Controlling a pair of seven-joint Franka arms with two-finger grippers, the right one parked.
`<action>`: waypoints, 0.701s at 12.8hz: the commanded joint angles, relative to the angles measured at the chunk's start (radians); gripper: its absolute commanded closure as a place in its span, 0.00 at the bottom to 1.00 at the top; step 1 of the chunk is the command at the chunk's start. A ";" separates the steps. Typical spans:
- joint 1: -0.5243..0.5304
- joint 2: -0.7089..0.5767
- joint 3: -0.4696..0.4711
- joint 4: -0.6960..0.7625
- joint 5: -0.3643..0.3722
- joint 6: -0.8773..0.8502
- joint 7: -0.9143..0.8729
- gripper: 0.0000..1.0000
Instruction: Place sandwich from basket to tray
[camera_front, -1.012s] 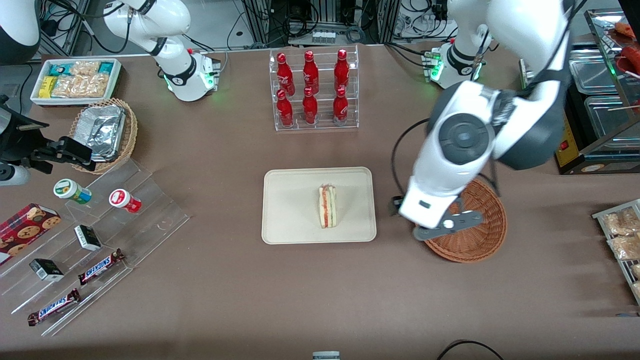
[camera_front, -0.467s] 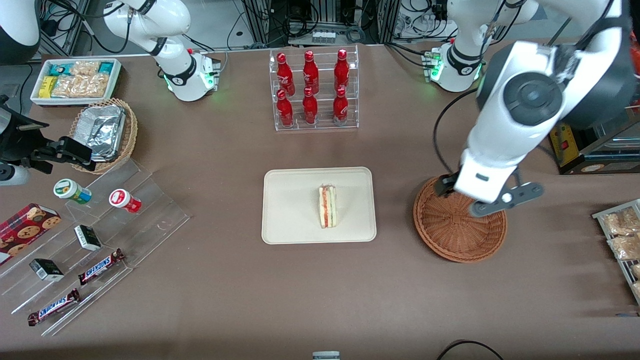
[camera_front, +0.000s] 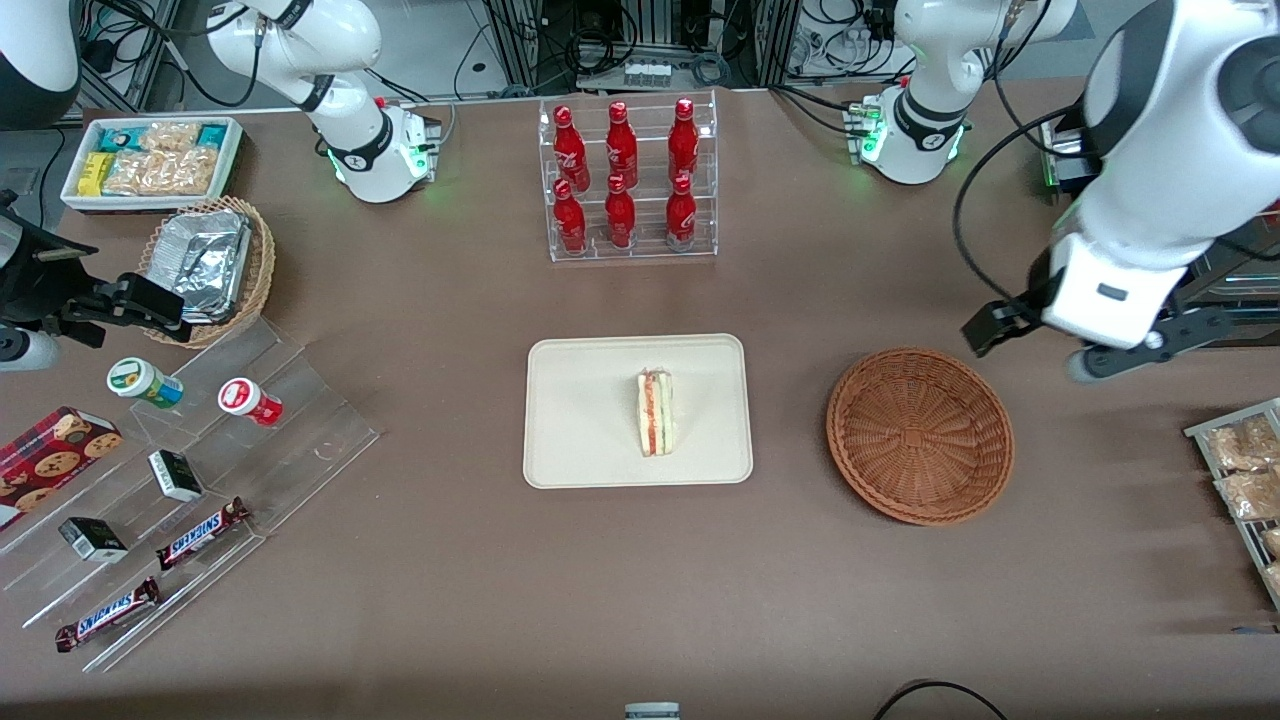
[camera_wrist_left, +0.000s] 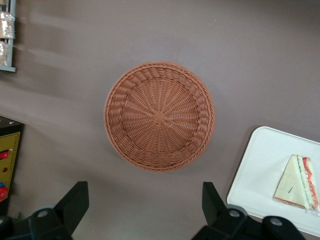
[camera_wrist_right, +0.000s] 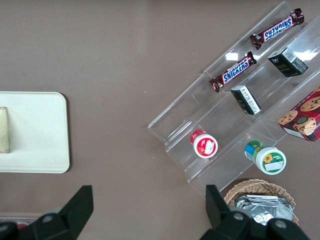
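Observation:
The sandwich, a cream wedge with red and green layers on its edge, lies on the cream-white tray at mid-table. The left wrist view shows the sandwich on the tray as well. The round reddish-brown wicker basket stands beside the tray toward the working arm's end, with nothing in it. My gripper hangs high above the table, past the basket's rim toward the working arm's end. It is open, and only bare tabletop shows between its fingers.
A clear rack of red bottles stands farther from the camera than the tray. A rack of bagged snacks lies at the working arm's end. Acrylic steps with candy bars, a foil-filled basket and a white snack bin sit toward the parked arm's end.
My arm has swung off the basket toward the working arm's end of the table, uncovering the whole basket. The sandwich has stayed on the tray.

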 joint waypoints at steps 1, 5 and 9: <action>0.036 -0.059 -0.004 -0.049 -0.017 0.006 0.053 0.00; 0.050 -0.011 -0.004 0.061 -0.019 0.005 0.062 0.00; 0.070 0.047 -0.004 0.127 -0.016 0.003 0.059 0.00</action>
